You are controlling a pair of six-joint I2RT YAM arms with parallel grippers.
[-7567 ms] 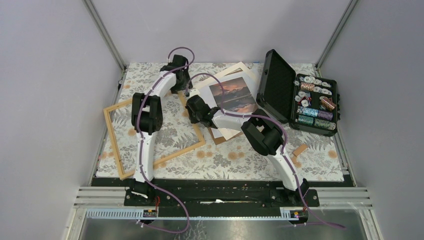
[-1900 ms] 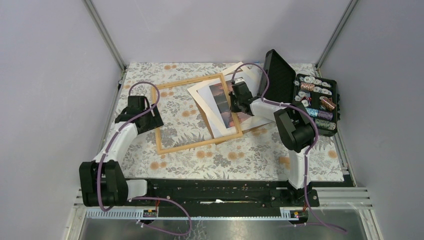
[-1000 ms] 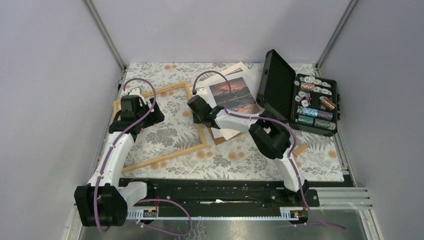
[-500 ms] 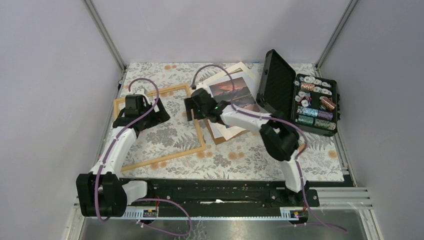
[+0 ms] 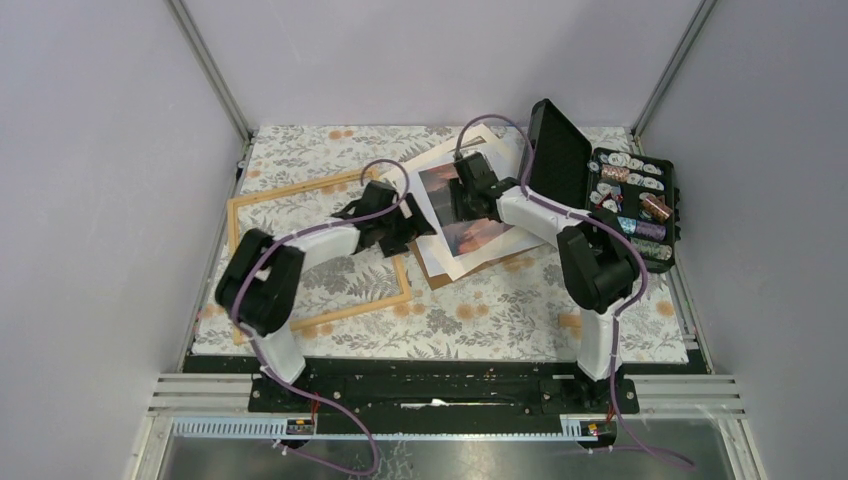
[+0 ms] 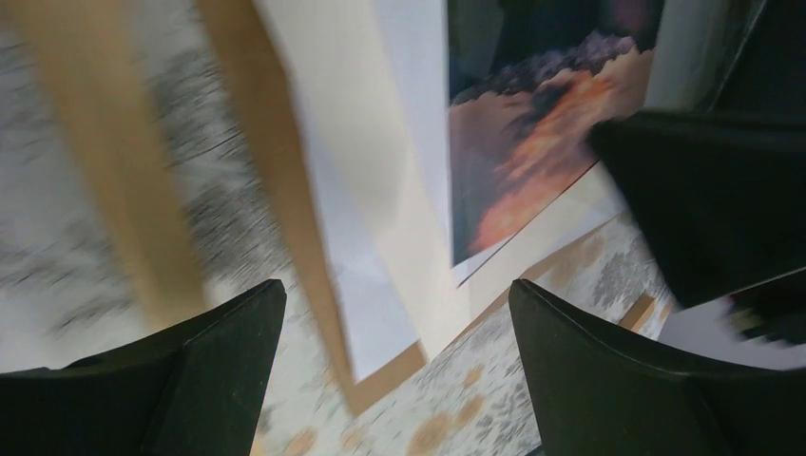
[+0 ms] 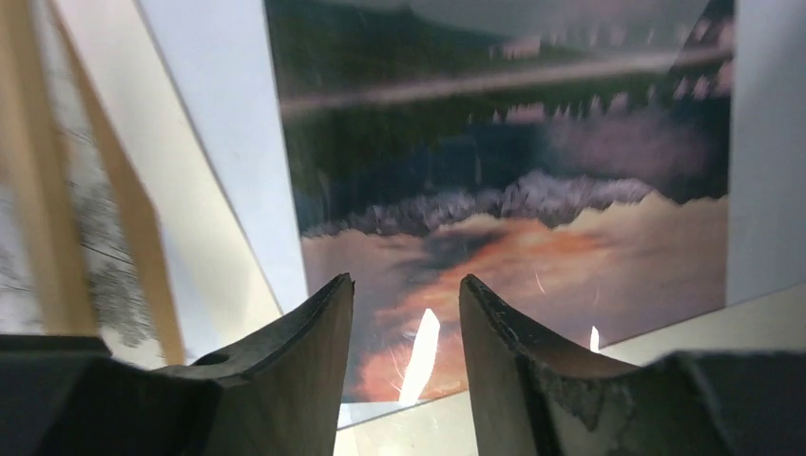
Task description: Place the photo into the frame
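The left tool [image 6: 396, 290] hangs with its two dark fingers [image 6: 152, 380] spread wide and nothing between them. Under it, much blurred, a light-wood bar of the frame [image 6: 105, 161] runs down the left over the flowered desk [image 6: 475, 389]. Right of the bar lies a cream mat [image 6: 328, 114], with a brown board [image 6: 385, 380] showing at its edge. The photo [image 6: 532, 142] lies on the mat. A black shape [image 6: 722, 199] covers the photo's right side.
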